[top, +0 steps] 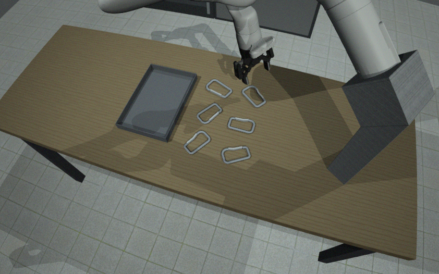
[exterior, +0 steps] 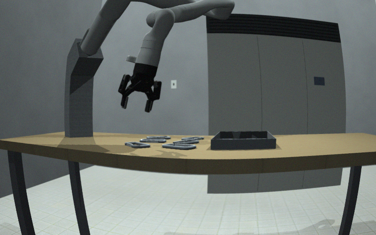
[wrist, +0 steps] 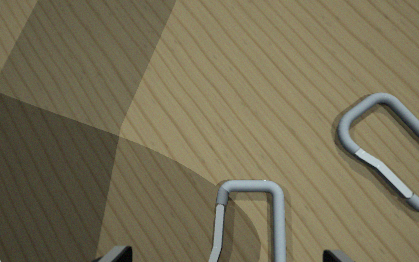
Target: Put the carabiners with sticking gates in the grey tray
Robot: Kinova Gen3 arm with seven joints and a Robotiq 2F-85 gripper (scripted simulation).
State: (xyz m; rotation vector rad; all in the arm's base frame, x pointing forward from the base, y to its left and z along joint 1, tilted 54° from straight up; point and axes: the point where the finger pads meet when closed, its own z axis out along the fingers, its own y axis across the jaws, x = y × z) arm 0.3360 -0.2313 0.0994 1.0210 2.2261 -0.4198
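grey tray [top: 131, 106]: set at the left of the group; no carabiner is seen in it.
carabiners: six are laid flat on the table [top: 78, 67], all outside the tray, just to its right.
nearest carabiner [top: 253, 96]: seen below and just ahead of the claw, its long axis running roughly in line with the wrist view's vertical.
gripper [exterior: 136, 105]: held high above the table, spread wide, nothing between the fingers.
writing: none is to be read.

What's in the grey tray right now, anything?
Empty. The top view shows the tray's bare floor, and all six carabiners lie on the table outside it.
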